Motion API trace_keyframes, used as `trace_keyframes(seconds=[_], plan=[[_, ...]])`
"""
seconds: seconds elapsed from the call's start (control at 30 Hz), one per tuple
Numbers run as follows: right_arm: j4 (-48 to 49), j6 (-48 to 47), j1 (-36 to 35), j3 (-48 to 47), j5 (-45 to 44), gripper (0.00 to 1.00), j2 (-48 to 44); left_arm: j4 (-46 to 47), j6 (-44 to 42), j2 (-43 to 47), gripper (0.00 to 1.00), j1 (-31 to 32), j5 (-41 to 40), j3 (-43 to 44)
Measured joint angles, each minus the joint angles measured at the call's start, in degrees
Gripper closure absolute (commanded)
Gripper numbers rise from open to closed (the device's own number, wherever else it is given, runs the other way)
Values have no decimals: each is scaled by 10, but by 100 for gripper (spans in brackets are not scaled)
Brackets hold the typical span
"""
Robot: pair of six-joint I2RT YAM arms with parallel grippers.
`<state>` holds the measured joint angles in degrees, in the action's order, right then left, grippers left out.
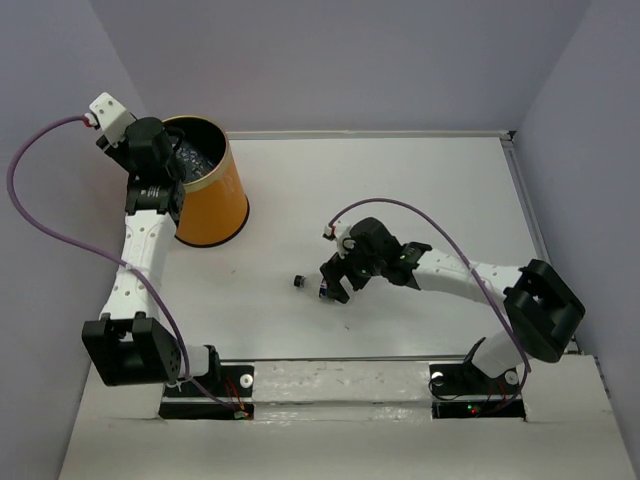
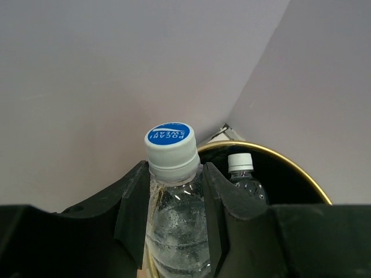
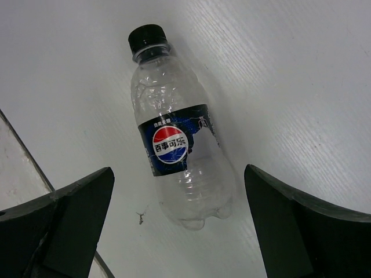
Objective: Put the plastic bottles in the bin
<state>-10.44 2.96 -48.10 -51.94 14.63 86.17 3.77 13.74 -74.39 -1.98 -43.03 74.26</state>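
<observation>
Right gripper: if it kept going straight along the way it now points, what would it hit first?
The right gripper would most likely meet the black-capped bottle, lying on its side on the table between its open fingers. How far off is unclear, but nothing else shows in the way.

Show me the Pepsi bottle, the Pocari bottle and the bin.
Pepsi bottle (image 3: 173, 147): right wrist view, on its label.
Pocari bottle (image 2: 175, 223): left wrist view, on its body.
bin (image 1: 212, 205): top view, on its orange wall.

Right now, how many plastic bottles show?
3: Pocari Sweat bottle in left fingers, white-capped bottle inside the bin, Pepsi bottle on the table. Bin may hide more.
</observation>
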Motion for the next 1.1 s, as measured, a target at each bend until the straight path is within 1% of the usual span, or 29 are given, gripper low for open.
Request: trace_keyframes(seconds=[0.07, 0.1, 0.13, 0.2, 0.3, 0.37, 0.47, 0.5, 0.53, 0.6, 0.67, 0.73, 0.83, 0.93, 1.1], plan=[[-2, -2, 0, -1, 0, 1, 5, 2, 0, -21, 42, 0, 0, 0], [-5, -2, 0, -2, -1, 1, 11, 3, 3, -30, 29, 0, 0, 1], [-9, -3, 0, -3, -1, 1, 19, 3, 7, -38, 11, -1, 1, 1], [-14, -4, 0, -5, -3, 2, 35, -10, 17, -49, 2, -9, 11, 1], [-23, -6, 0, -7, -3, 5, 54, -27, 30, -54, 1, -20, 30, 1], [-26, -7, 0, -11, -3, 12, 64, -37, 40, -52, 1, -24, 45, 4], [-26, -7, 0, -15, -2, 26, 73, -49, 55, -40, 1, -26, 82, 10], [-25, -7, 0, -15, -2, 33, 73, -52, 59, -33, 1, -26, 93, 11], [-24, -6, 0, -15, -2, 44, 73, -54, 64, -24, 1, -25, 106, 11], [-21, -4, 0, -15, -2, 53, 73, -59, 73, 9, 1, -20, 131, 11], [-19, -3, 0, -15, -3, 55, 72, -59, 79, 49, 1, -9, 147, 11], [-18, -2, 0, -15, -5, 56, 68, -58, 81, 98, 1, 20, 159, 2], [-8, 3, 0, -11, -8, 57, 42, -61, 85, 162, 1, 91, 176, -20], [12, 10, 0, 4, -12, 58, 0, -78, 101, 212, 1, 170, 231, -64], [61, 27, 0, 37, -33, 58, -67, -99, 149, 231, 1, 234, 347, -146]])
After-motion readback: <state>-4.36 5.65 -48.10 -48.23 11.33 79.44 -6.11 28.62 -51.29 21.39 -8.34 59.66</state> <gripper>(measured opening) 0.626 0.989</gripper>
